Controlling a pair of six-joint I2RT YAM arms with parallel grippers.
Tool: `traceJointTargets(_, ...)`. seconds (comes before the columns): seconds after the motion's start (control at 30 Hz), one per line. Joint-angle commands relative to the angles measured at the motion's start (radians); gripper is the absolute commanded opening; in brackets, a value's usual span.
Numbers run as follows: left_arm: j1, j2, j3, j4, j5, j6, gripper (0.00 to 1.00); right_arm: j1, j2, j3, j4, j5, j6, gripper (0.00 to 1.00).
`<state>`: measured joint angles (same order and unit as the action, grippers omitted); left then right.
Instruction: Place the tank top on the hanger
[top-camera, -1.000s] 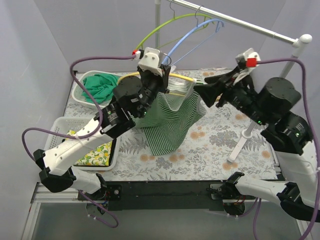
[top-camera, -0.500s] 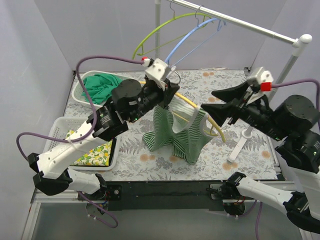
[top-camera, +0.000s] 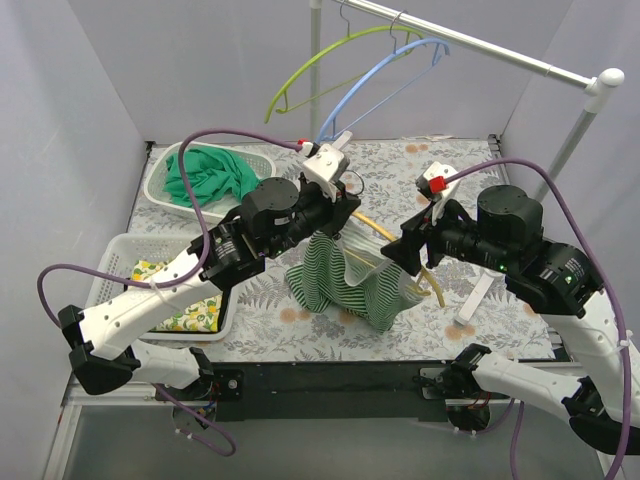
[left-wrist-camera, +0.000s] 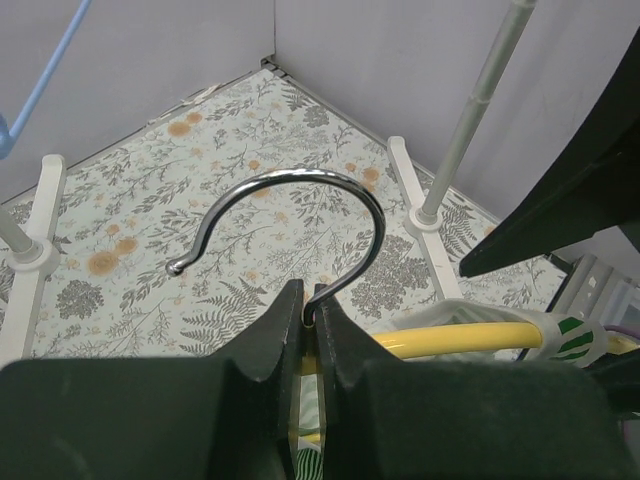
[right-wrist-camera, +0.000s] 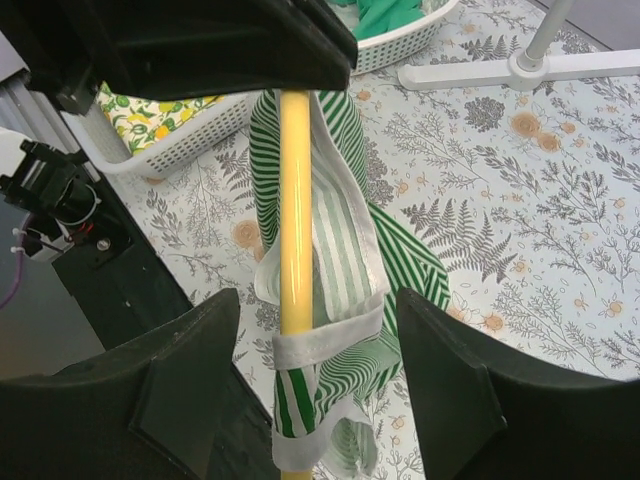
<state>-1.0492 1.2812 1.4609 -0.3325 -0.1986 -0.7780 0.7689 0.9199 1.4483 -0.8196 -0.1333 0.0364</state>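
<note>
Hanging over the middle of the desk in the top view, the hanger (top-camera: 378, 229) is gripped at its neck by the left gripper (top-camera: 340, 207). Its yellow arm slopes down toward the near right corner. The tank top (top-camera: 345, 275) is draped on it, and its lower folds seem to rest on the desk (top-camera: 500, 215). The right gripper (top-camera: 402, 252) sits at the garment's right side, beside the yellow arm; its jaws cannot be read from here. In the far left corner a far basket (top-camera: 160, 190) holds a green cloth (top-camera: 205, 175), and along the left edge a near basket (top-camera: 115, 255) holds a lemon-print cloth (top-camera: 190, 308). Over the far edge a rail (top-camera: 480, 45) carries a lime-green hanger (top-camera: 310, 68) and a light blue hanger (top-camera: 375, 78).

In the left wrist view, the left gripper (left-wrist-camera: 310, 320) has its jaws pressed tight on the base of the metal hook (left-wrist-camera: 290, 195). The hanger (left-wrist-camera: 450, 338) runs off to the right, with the tank top's (left-wrist-camera: 572, 328) strap wrapped round it.

In the right wrist view, the right gripper (right-wrist-camera: 315, 375) has its fingers (right-wrist-camera: 185, 385) spread wide. The hanger (right-wrist-camera: 294, 200) runs between them, and neither finger visibly touches it. The tank top (right-wrist-camera: 345, 250) loops over the arm by a white-edged strap and hangs below.
</note>
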Motion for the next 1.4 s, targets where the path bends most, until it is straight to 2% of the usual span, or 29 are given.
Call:
traceJointTargets(0.0, -0.003, -0.068, -0.017, 0.087, -0.013, -0.009, 0.0, 0.004, -0.016, -0.003, -0.033, 0.001, -0.029, 0.72)
traceJointTargets(0.1, -0.003, -0.071, -0.027, 0.099, -0.009, -0.013, 0.0, 0.004, -0.02, -0.025, -0.041, -0.014, -0.029, 0.72)
traceJointTargets(0.2, -0.003, -0.068, -0.03, 0.105, -0.007, -0.018, 0.0, 0.003, -0.018, -0.049, -0.049, -0.025, -0.026, 0.66)
traceJointTargets(0.3, -0.003, -0.063, -0.033, 0.112, -0.001, -0.026, 0.0, 0.004, -0.015, -0.06, -0.03, -0.031, -0.013, 0.49)
traceJointTargets(0.33, -0.003, -0.059, -0.036, 0.113, 0.001, -0.029, 0.0, 0.004, -0.013, -0.06, -0.026, -0.031, -0.007, 0.3)
traceJointTargets(0.43, -0.003, -0.056, -0.045, 0.115, -0.021, -0.035, 0.0, 0.003, -0.013, -0.068, -0.009, -0.008, 0.011, 0.02)
traceJointTargets(0.47, -0.003, -0.054, -0.05, 0.115, -0.033, -0.035, 0.05, 0.004, -0.018, -0.069, -0.003, 0.001, 0.019, 0.01)
traceJointTargets(0.5, -0.003, -0.054, -0.053, 0.113, -0.045, -0.035, 0.15, 0.004, -0.029, -0.083, 0.002, 0.015, 0.02, 0.01)
traceJointTargets(0.53, -0.003, -0.057, -0.059, 0.11, -0.064, -0.033, 0.31, 0.004, -0.035, -0.088, 0.004, 0.024, 0.025, 0.01)
traceJointTargets(0.6, -0.003, -0.068, -0.06, 0.099, -0.108, -0.038, 0.5, 0.004, -0.049, -0.1, 0.002, 0.059, 0.04, 0.01)
traceJointTargets(0.7, -0.003, -0.108, -0.065, 0.09, -0.13, -0.049, 0.66, 0.004, -0.065, -0.109, 0.002, 0.07, 0.046, 0.01)
traceJointTargets(0.77, -0.003, -0.134, -0.077, 0.084, -0.131, -0.053, 0.65, 0.004, -0.073, -0.114, 0.002, 0.08, 0.049, 0.01)
traceJointTargets(0.93, -0.003, -0.203, -0.117, -0.009, -0.157, -0.092, 0.52, 0.004, -0.093, -0.105, 0.004, 0.09, 0.06, 0.01)
traceJointTargets(1.1, 0.011, -0.229, -0.2, -0.068, -0.141, -0.139, 0.51, 0.004, -0.09, -0.111, 0.004, 0.074, 0.063, 0.01)
traceJointTargets(1.3, 0.136, -0.229, -0.235, -0.024, 0.097, -0.182, 0.5, 0.004, -0.092, -0.105, 0.004, 0.055, 0.063, 0.01)
traceJointTargets(1.37, 0.23, -0.211, -0.238, -0.019, 0.196, -0.213, 0.49, 0.004, -0.092, -0.101, 0.002, 0.054, 0.062, 0.01)
